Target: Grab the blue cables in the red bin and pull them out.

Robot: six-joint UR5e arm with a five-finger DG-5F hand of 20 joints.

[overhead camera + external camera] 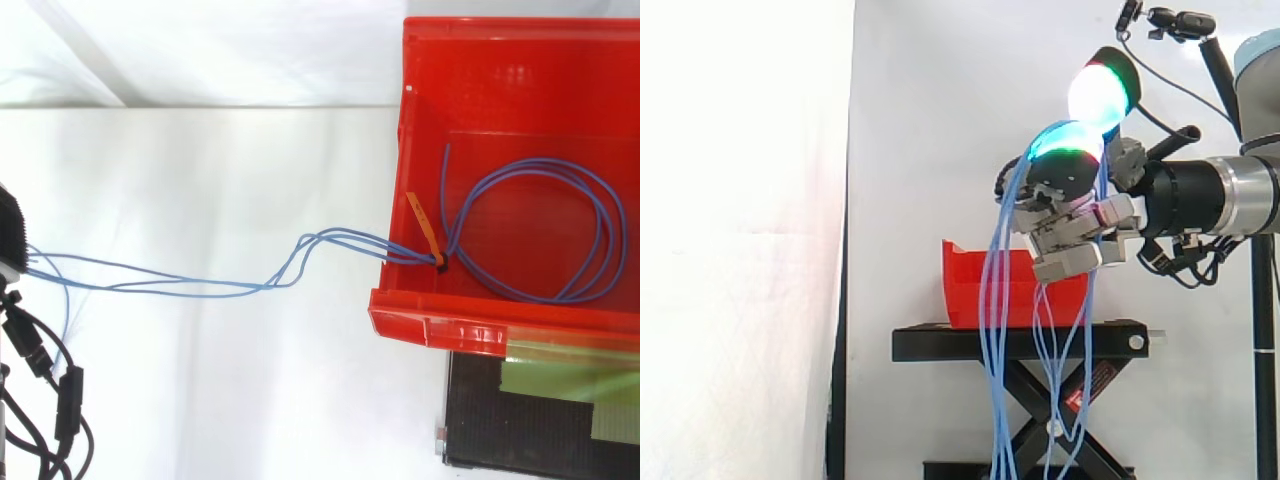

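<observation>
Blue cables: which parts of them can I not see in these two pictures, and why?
- Side view: the lower ends of the blue cables are cut off by the bottom edge.
- Side view: the loop in the red bin is hidden by its wall.
- Top view: the hand holding them is cut off by the left edge.

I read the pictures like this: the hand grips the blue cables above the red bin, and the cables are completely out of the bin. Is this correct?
Not quite. The hand does grip the blue cables above the red bin, but they are not completely out. The top view shows a loop of them lying inside the bin, with strands running out over its wall.
</observation>
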